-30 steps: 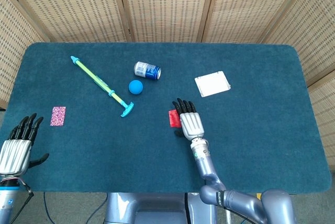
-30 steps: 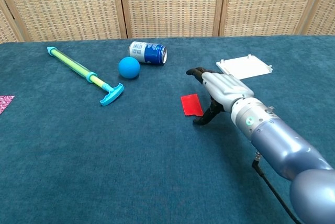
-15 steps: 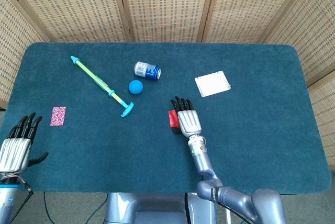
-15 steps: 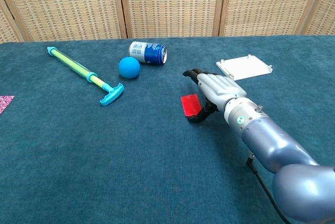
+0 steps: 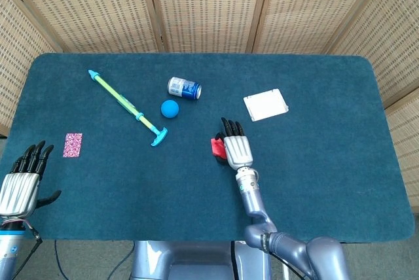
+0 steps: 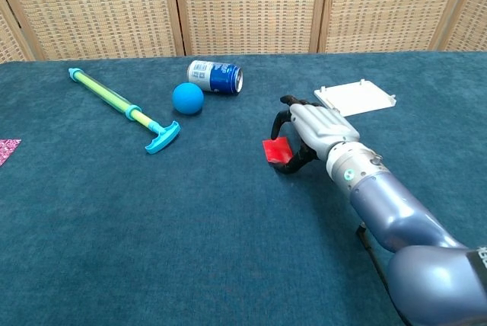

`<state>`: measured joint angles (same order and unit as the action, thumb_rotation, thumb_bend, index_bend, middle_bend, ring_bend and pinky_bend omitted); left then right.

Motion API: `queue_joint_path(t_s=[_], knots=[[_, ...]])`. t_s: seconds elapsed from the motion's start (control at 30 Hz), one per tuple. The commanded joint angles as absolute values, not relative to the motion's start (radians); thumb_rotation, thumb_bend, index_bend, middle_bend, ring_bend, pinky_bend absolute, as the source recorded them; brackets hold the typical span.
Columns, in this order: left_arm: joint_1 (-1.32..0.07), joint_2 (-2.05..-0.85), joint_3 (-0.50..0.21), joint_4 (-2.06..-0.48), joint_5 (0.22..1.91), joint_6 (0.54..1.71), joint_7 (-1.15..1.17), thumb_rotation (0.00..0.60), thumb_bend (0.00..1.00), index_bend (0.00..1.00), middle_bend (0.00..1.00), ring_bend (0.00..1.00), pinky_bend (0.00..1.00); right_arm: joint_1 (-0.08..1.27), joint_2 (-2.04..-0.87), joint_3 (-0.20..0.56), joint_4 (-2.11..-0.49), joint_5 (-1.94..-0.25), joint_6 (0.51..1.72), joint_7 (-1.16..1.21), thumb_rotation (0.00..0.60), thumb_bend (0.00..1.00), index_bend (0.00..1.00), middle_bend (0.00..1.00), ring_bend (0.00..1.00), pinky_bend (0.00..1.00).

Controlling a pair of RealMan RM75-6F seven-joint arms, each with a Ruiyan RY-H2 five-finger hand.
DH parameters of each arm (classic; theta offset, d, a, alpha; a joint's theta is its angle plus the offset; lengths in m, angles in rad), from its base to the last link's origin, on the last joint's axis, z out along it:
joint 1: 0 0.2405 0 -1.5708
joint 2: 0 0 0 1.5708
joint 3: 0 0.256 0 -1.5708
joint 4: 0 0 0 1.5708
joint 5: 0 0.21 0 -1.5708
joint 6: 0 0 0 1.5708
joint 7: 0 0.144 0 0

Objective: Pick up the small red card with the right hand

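The small red card (image 5: 215, 147) (image 6: 275, 151) lies near the middle of the teal table, tilted up on one side. My right hand (image 5: 236, 149) (image 6: 318, 129) is right beside it on its right. A finger curls over the card's far edge and the thumb (image 6: 292, 164) presses its near edge, so the card is pinched between them, still low at the cloth. My left hand (image 5: 21, 178) hovers over the table's front left corner with fingers spread and nothing in it; only the head view shows it.
A blue ball (image 5: 170, 108) (image 6: 187, 98) and a lying blue can (image 5: 184, 87) (image 6: 214, 76) sit behind the card to the left. A green and blue stick toy (image 5: 127, 106) lies further left, a white square lid (image 5: 266, 104) (image 6: 355, 97) back right, a pink patterned card (image 5: 72, 144) far left.
My right hand slid left against the red card, then its finger and thumb closed on the card's edges. The card now looks shorter and tipped up. The left hand stayed put.
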<state>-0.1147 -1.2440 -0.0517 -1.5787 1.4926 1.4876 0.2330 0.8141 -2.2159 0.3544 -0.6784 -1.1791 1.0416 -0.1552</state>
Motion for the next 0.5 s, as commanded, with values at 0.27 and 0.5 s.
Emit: queue_joint_path(t_s=[0.27, 0.5], knots=[[-0.115, -1.242, -0.05, -1.581, 1.494, 1.488, 0.231, 0.6, 0.09, 0.0, 0.0, 0.0, 0.16, 0.807, -2.213, 0.361, -0.684, -1.172, 1.034, -0.174, 0.6, 0.35, 0.55, 0.06, 0.0, 0.0], [-0.116, -1.241, -0.048, -1.582, 1.496, 1.487, 0.23, 0.6, 0.09, 0.0, 0.0, 0.0, 0.16, 0.8, -2.2, 0.357, -0.708, -1.17, 1.019, -0.181, 0.6, 0.5, 0.57, 0.06, 0.0, 0.0]])
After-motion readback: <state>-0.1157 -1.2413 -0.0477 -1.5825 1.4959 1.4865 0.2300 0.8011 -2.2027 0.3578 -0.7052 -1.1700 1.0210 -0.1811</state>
